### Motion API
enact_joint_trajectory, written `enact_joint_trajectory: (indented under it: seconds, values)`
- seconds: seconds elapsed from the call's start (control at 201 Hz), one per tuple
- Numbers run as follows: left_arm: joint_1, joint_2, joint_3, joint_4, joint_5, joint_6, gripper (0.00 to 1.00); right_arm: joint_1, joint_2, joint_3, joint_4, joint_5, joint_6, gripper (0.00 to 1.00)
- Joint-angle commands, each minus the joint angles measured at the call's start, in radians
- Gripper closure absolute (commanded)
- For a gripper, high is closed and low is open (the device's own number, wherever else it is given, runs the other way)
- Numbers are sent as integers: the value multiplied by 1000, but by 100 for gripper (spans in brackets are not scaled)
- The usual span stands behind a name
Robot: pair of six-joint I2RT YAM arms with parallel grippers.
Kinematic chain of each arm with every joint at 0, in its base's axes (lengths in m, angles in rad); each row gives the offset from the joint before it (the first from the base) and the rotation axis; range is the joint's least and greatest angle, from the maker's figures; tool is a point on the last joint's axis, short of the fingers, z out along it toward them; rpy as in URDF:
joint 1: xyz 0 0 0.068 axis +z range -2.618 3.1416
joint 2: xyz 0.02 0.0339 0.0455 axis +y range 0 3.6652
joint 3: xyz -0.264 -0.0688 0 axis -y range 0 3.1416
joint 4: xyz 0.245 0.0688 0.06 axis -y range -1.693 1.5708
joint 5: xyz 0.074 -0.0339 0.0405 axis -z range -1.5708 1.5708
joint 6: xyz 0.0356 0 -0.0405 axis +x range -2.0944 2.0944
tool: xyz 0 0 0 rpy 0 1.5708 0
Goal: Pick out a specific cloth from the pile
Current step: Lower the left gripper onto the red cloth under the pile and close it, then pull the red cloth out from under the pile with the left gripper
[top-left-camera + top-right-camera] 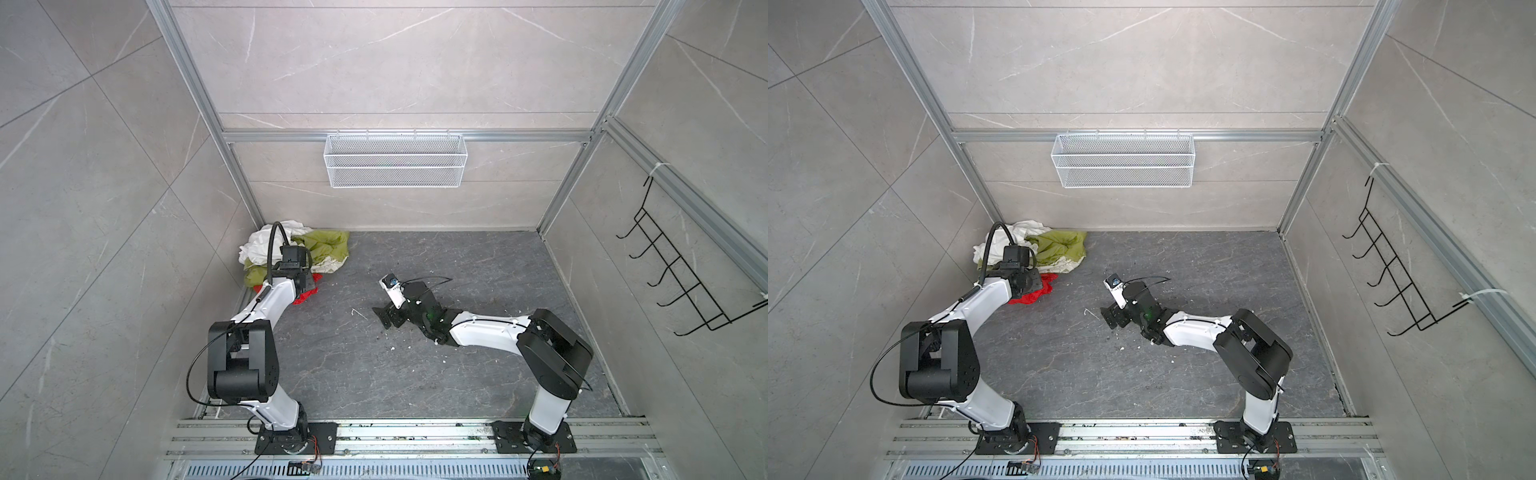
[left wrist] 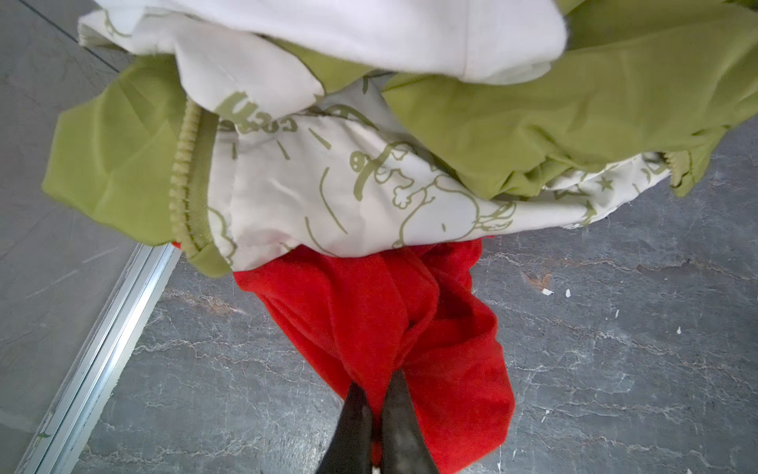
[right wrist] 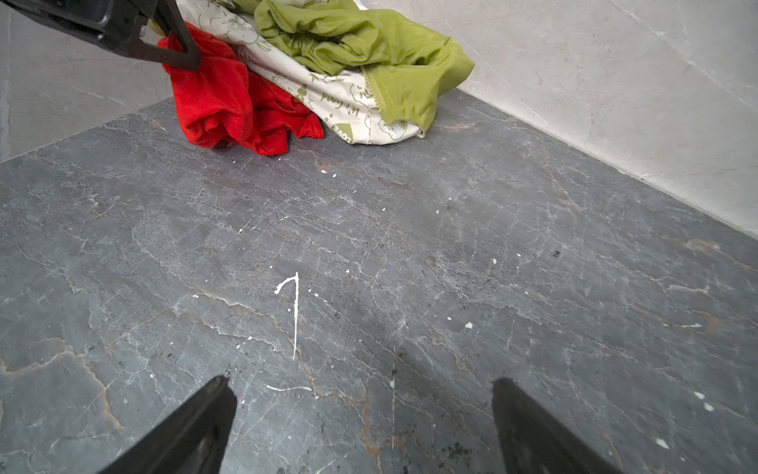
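Note:
The pile (image 1: 328, 245) (image 1: 1059, 245) lies in the far left corner of the dark floor, with a white garment and an olive-green one with a pale patterned lining (image 2: 328, 184) (image 3: 361, 45). The red cloth (image 1: 305, 294) (image 1: 1034, 296) (image 2: 410, 320) (image 3: 217, 106) sticks out from under the pile's near edge, partly tucked beneath the lining. My left gripper (image 2: 377, 379) (image 3: 184, 57) is shut on a bunched fold of the red cloth. My right gripper (image 3: 361, 381) (image 1: 384, 318) (image 1: 1111, 318) rests low over the bare floor in the middle, open, nothing between its fingers.
A white wire basket (image 1: 395, 160) (image 1: 1123, 160) hangs on the back wall. A black hook rack (image 1: 681, 270) hangs on the right wall. An aluminium rail (image 2: 102, 361) runs along the left wall beside the pile. White specks and a scratch (image 3: 294, 312) mark the floor.

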Motion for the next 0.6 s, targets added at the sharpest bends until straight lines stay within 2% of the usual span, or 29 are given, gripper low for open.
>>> enact_joint_trajectory:
  seconds: [0.0,0.593]
  values:
    - [-5,-56,3,18,-9,-22,100,9,-36,-13,-1,15,20,0]
    - [-6,-150,13,-31,-34,9,100,14,-47,3,-6,13,17,0]
